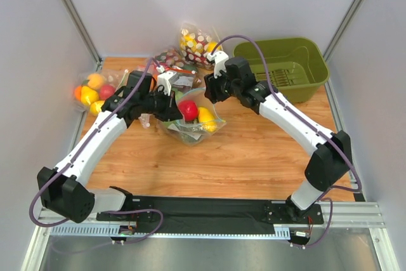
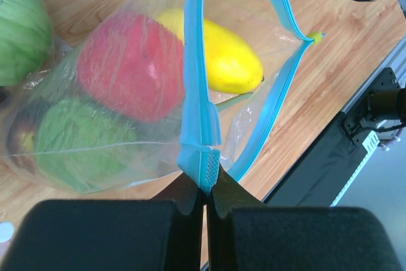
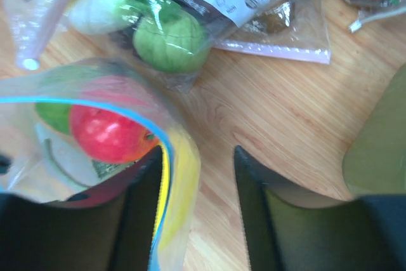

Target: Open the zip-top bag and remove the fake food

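Left gripper (image 2: 204, 198): jaws pressed together on the teal-blue zipper strip at one end of the zip-top bag (image 2: 190, 93). Right gripper (image 3: 196, 207): jaws apart, one finger against the bag's rim, clamping nothing. Bag: mid-table, mouth partly parted, between the two grippers. Contents, fake food (image 2: 133, 65): red ball, yellow lemon shape, green pieces. Behind: clear bag (image 3: 209, 4) with white printed label, text unreadable. Far right: green bin (image 1: 285, 68). Far left: bag of orange and yellow fruits (image 1: 92, 90). Table (image 1: 254, 150): wooden.
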